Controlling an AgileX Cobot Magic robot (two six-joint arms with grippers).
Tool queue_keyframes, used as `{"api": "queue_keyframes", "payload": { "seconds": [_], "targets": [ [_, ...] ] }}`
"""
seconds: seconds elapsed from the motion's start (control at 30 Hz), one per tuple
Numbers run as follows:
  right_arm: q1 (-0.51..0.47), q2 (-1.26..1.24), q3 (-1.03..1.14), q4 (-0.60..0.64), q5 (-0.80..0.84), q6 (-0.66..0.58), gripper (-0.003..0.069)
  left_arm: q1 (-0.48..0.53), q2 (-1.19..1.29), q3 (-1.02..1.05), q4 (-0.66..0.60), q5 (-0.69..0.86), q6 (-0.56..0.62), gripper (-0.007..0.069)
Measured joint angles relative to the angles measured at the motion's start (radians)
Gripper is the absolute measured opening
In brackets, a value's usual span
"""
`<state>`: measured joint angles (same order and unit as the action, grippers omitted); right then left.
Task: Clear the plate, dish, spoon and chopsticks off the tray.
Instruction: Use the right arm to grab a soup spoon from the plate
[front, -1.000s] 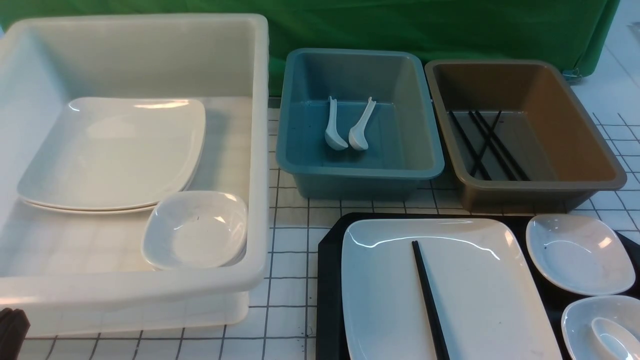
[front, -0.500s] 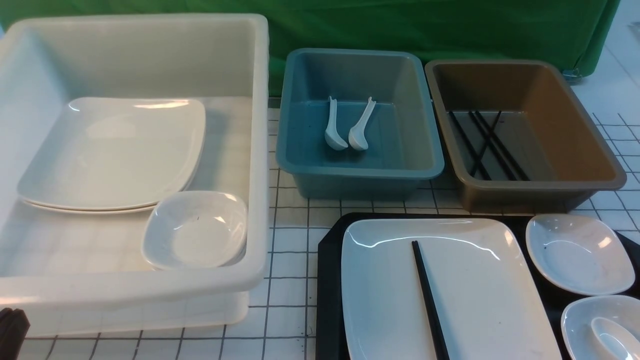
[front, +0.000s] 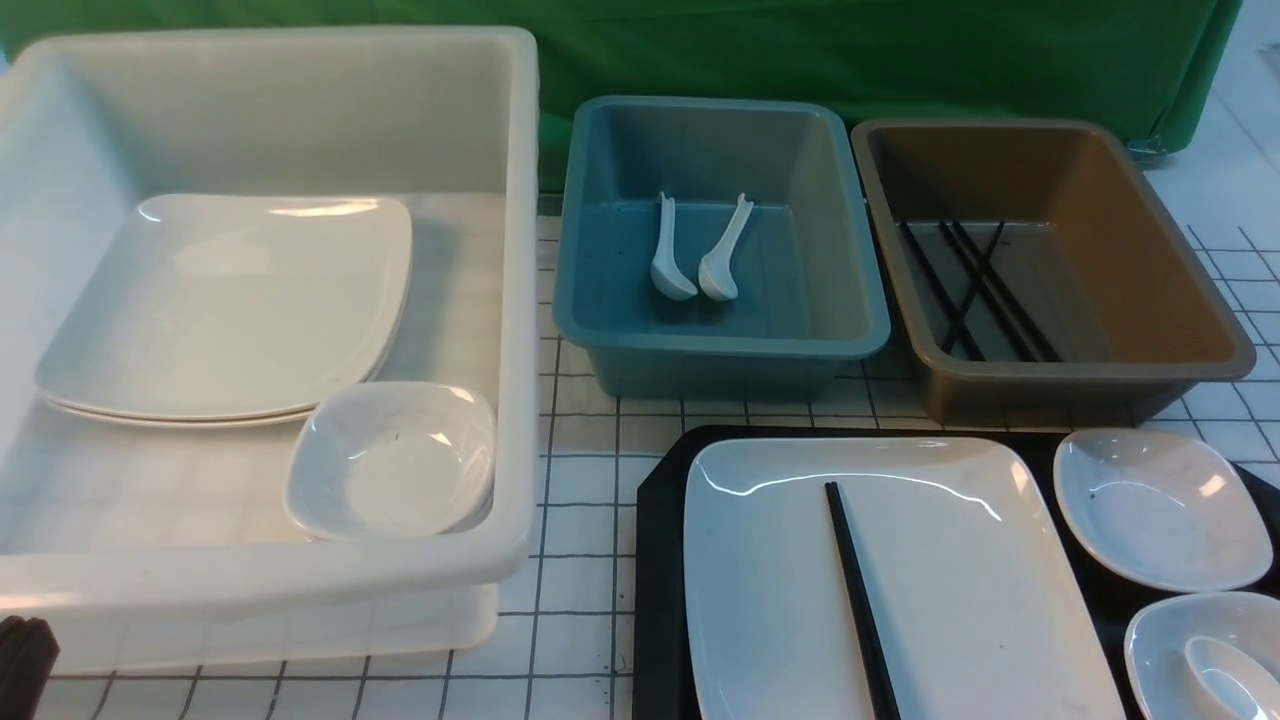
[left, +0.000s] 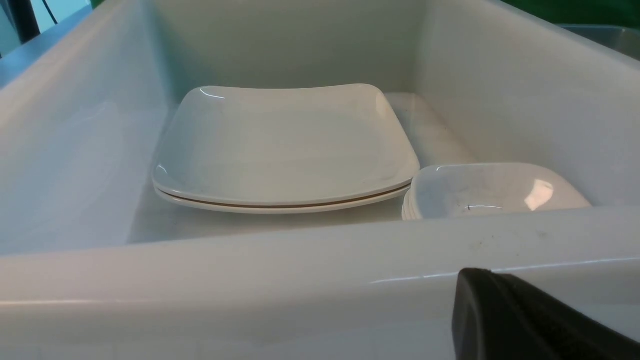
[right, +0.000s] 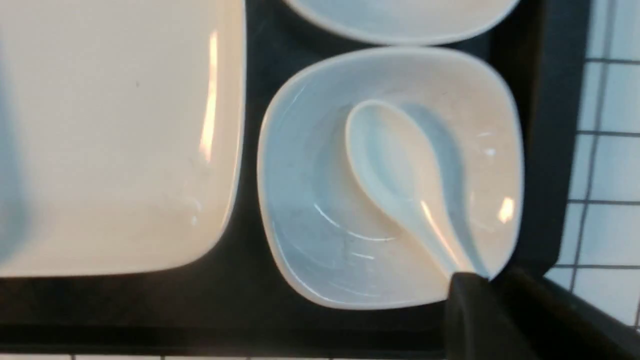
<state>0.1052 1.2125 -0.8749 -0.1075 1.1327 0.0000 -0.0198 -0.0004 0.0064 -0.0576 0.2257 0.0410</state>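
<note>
1. The plate (front: 950, 620) lies on the tray (front: 655, 560), with the chopsticks (front: 858, 600) on the plate.
2. Right of the plate, the far dish (front: 1160, 510) sits behind the near dish (front: 1150, 640), which holds the spoon (front: 1225, 680).
3. Beyond the tray, the left bin (front: 520, 300) holds stacked plates (front: 230, 300) and a small dish (front: 390, 460); the middle bin (front: 720, 345), 2 spoons (front: 670, 270); the right bin (front: 1080, 375), crossed chopsticks (front: 975, 290).

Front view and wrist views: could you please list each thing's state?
tray: loaded
plate: on tray, chopsticks on it
chopsticks: on plate
spoon: in near dish
near dish: on tray, holds spoon
far dish: on tray, empty
white bin: holds plates, dishes
teal bin: two spoons inside
brown bin: black sticks inside
left gripper: shut
right gripper: near spoon handle, opening unclear
</note>
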Motion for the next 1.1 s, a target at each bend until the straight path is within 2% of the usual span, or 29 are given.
{"api": "queue_keyframes", "payload": {
  "seconds": [0.03,0.17,0.3,0.67,1.1],
  "targets": [
    [0.002,0.006,0.0,0.0,0.0,0.0,0.015,0.0,0.0,0.0,0.0,0.0,0.0,0.0004],
    [0.019,0.125,0.0,-0.01,0.046,-0.023,0.0344,0.0,0.0,0.0,0.0,0.0,0.0,0.0004],
    [0.024,0.219,-0.001,-0.015,0.074,-0.032,0.0421,0.0,0.0,0.0,0.0,0.0,0.0,0.0004],
    [0.024,0.459,-0.001,-0.082,0.037,-0.077,0.0433,0.0,0.0,0.0,0.0,0.0,0.0,0.0004],
    [0.025,0.475,-0.003,-0.113,-0.067,-0.081,0.0424,0.0,0.0,0.0,0.0,0.0,0.0,0.0004]
  ]
}}
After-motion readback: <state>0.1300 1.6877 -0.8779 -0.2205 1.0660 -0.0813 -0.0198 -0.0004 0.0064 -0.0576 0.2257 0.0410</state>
